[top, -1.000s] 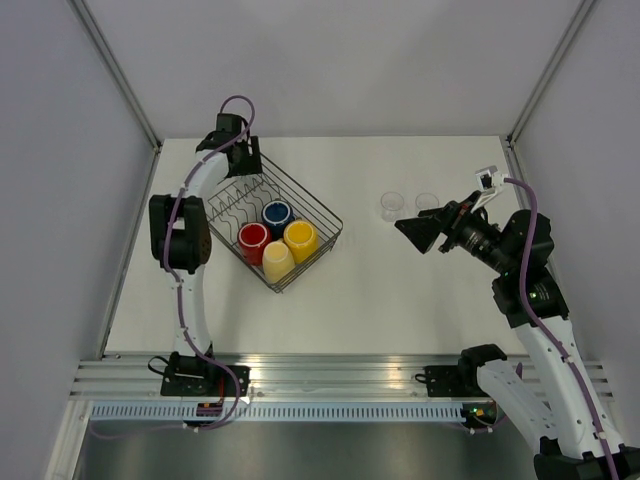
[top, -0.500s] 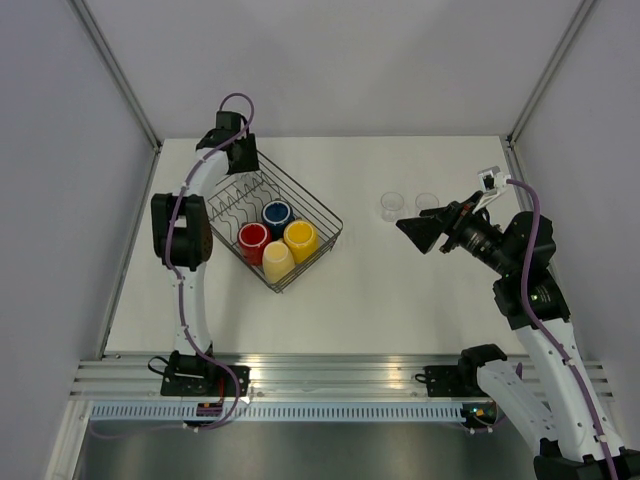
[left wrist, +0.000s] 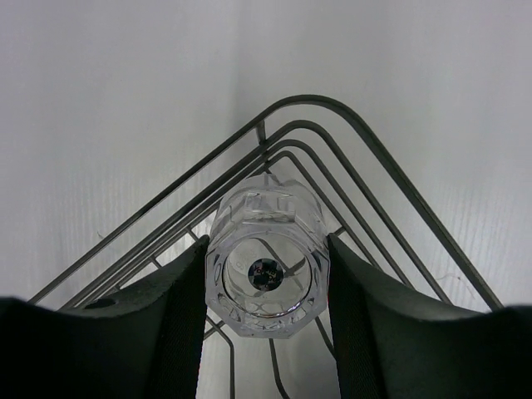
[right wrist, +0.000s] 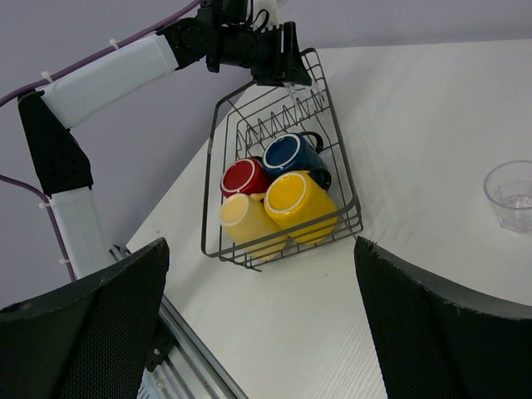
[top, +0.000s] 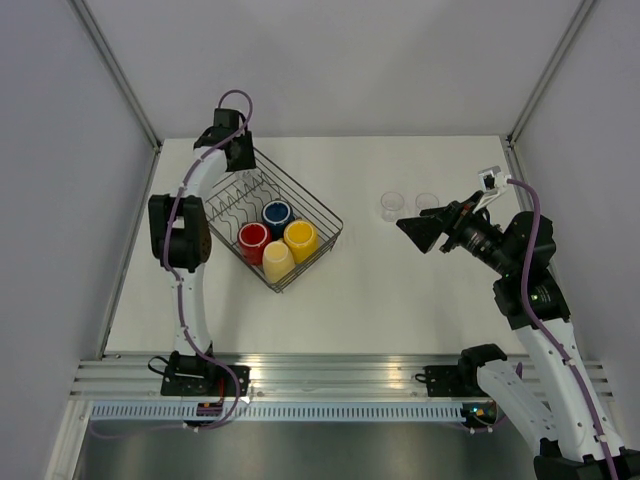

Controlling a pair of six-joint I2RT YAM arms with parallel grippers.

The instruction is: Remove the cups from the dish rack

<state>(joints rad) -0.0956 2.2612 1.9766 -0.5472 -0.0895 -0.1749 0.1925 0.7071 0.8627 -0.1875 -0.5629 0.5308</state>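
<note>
Between the fingers of the left gripper (left wrist: pixel 266 283), we are seeing a clear glass tumbler (left wrist: pixel 264 249) being clamped at the far corner of the dish rack (top: pixel 232 208); whether it is resting on the wires, we cannot tell. A red mug (top: pixel 252 237), dark blue mug (top: pixel 276 213), orange-yellow mug (top: pixel 300 237) and cream mug (top: pixel 277 262) are sitting clustered at the rack's near end. The right gripper (top: pixel 410 235) is hanging wide open above the table (top: pixel 400 300), near two more tumblers (top: pixel 391 205).

No writing, label, brand, number or sign can be read anywhere: none shows on the dish rack (top: pixel 300 187), the mugs (right wrist: pixel 295 199) in it, the clear glass tumbler (left wrist: pixel 266 266) or the bench (top: pixel 420 290).
</note>
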